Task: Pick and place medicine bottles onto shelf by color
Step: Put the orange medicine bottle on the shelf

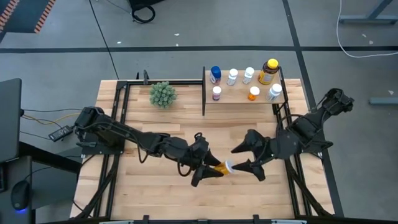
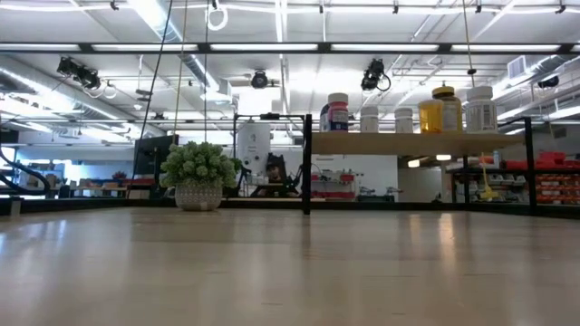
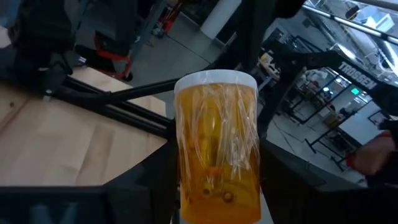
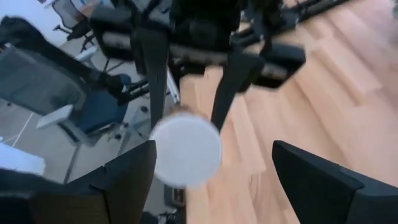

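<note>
Pincers [image 1: 208, 172] [image 1: 245, 158] face off mid-table, orange bottle [image 1: 219, 168] btwn.

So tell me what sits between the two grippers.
High view: an orange bottle, white cap towards the open right gripper, held in the left gripper.

Workshop hall with grey floor and strip lighting

A smooth grey floor [image 1: 249, 25] crossed by dark cables [image 1: 106, 37] surrounds the slatted wooden table [image 1: 155, 199]; a hazard-striped strip [image 1: 43, 15] marks its far left corner. Long ceiling lights [image 2: 381, 47] run across overhead, with cameras [image 2: 77, 72] hung from rails. Red shelving [image 2: 553, 177] stands far right. A blue office chair [image 4: 93, 112] sits beside the table.
</note>
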`<state>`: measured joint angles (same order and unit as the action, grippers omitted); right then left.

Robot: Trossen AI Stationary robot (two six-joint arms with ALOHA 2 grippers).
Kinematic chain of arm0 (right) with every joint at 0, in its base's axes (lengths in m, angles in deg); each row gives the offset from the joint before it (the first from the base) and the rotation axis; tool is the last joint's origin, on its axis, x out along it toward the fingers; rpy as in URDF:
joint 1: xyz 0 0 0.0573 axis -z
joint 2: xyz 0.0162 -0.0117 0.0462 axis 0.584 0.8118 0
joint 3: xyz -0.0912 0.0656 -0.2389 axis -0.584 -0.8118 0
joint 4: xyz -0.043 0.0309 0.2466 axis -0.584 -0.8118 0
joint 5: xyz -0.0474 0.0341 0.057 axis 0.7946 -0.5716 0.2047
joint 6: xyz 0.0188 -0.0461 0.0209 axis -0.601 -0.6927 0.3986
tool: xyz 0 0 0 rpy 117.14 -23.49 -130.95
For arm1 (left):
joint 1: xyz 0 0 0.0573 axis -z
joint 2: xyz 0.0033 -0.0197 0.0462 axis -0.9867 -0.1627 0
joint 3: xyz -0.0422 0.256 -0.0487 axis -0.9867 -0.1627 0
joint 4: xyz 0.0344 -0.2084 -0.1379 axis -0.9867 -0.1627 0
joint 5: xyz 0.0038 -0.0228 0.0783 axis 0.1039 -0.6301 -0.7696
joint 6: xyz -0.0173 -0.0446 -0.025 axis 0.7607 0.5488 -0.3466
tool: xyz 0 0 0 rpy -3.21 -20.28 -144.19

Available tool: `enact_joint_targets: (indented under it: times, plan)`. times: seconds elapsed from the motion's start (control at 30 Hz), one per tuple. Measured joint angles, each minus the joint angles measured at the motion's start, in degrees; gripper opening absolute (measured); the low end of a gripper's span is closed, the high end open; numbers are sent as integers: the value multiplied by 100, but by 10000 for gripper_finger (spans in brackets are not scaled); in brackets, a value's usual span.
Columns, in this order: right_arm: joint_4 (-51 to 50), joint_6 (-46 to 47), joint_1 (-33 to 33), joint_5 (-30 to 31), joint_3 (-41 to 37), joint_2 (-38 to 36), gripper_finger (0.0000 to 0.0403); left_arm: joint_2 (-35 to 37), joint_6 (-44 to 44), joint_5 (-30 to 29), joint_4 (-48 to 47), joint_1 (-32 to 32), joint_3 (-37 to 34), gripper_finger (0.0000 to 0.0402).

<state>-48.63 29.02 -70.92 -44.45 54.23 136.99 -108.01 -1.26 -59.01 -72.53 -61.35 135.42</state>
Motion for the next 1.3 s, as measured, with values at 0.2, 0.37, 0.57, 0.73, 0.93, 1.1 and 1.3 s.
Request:
enact_joint_targets:
  times: [0.2, 0.37, 0.57, 0.73, 0.93, 1.1, 1.3]
  plan:
    - [395, -234, 279, -508, 0, 13, 328, -1, -13, -18, 10, -82, -5, 193]
    - [458, -295, 283, -727, 0, 24, 328, -1, -13, 6, 32, -200, -5, 195]
    - [427, -301, 285, -649, 0, 26, 328, -3, -13, 11, 186, -280, -5, 195]
    - [377, -357, 284, -548, 0, 26, 328, -3, -13, -27, 208, -290, -5, 193]
    - [164, -330, 283, -490, 0, 28, 328, -3, -8, -28, 205, -341, -5, 198]
    - [140, -247, 281, -457, 0, 28, 327, -3, -9, -31, 205, -339, -5, 194]
    - [133, -239, 283, -271, 0, 28, 299, -3, -9, -25, 204, -339, -5, 201]
